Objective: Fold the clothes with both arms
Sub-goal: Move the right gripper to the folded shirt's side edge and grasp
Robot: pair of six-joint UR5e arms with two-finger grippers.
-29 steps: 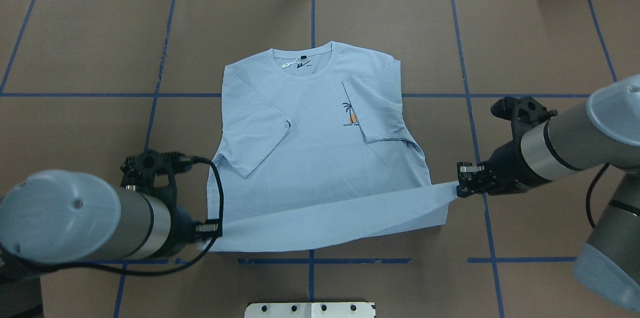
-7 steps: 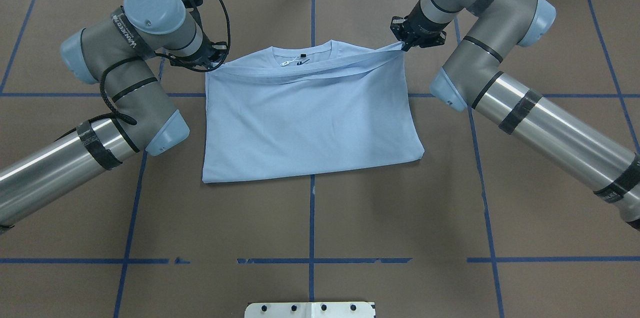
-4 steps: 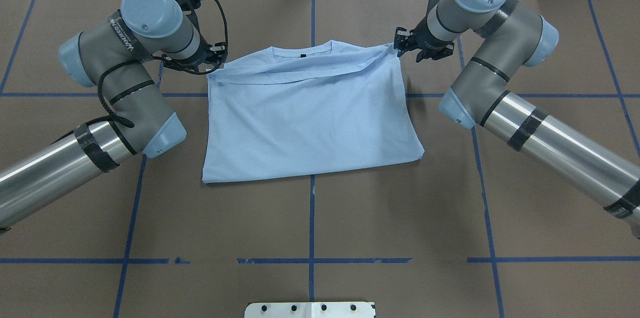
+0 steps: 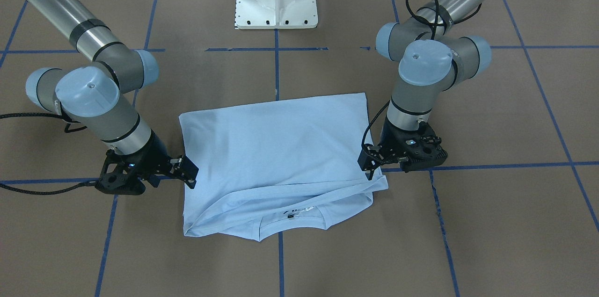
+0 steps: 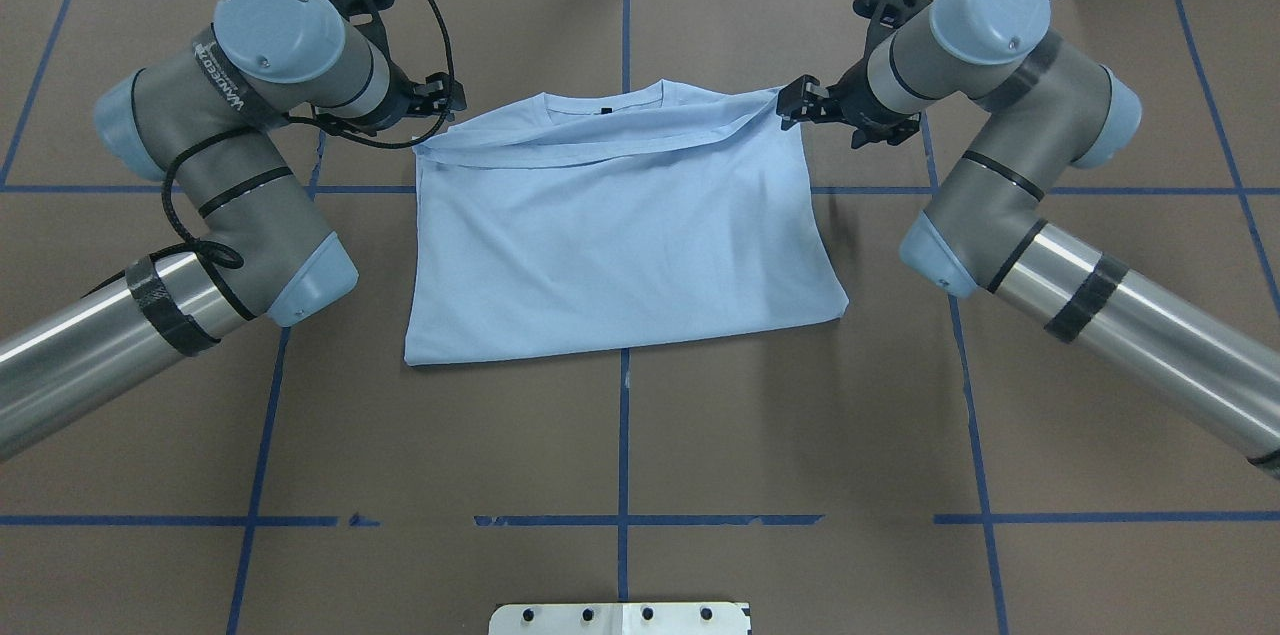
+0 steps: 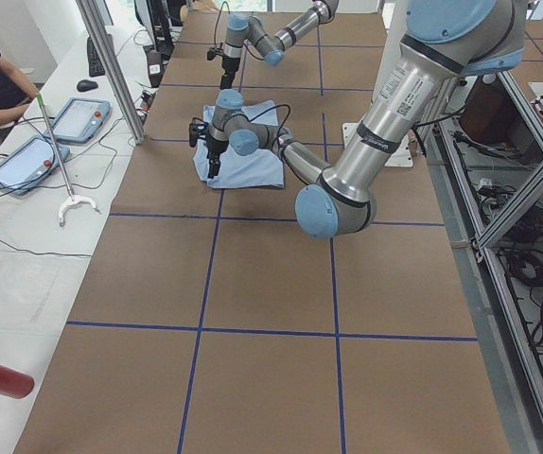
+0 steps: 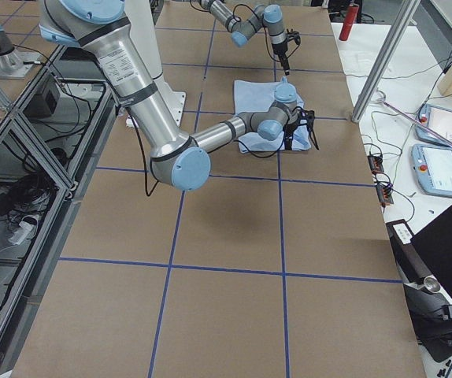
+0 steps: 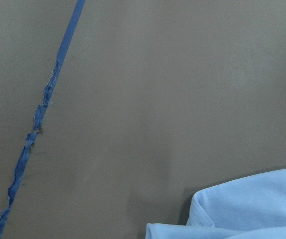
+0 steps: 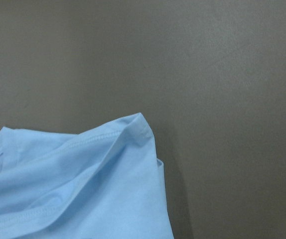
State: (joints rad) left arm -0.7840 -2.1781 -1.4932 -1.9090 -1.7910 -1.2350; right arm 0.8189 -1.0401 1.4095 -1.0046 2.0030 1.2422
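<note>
- Shirt (image 5: 620, 235) lies flat on the bench (image 5: 620, 445), centred left to right and nearer the far edge than the near one.
- It is doubled over. The hem (image 5: 560, 153) runs as a slanted band just short of the collar (image 5: 630, 98), and the fold line faces the near edge. Sleeves and chest print are out of sight.
- Left tool (image 5: 447, 98) sits just beside the hem's left corner and right tool (image 5: 797, 100) just beside its right corner, both low over the bench.
- We read both sets of jaws as parted and holding nothing. Each wrist view shows its shirt corner lying free on the brown surface with no finger on it.
- Hem is not square: its right end reaches further toward the far edge than its left, and there are a few ridges near the collar.

Handling, as we judge it:
- Thin knit, light and limp. It will sag between two holds and drag on the bench.
- Stacked layers may slip apart if only the top one is pinched.
- Best hold is at corners and seamed edges, low, catching every layer. For a sideways fold we would take one side's far and near corners together.
</note>
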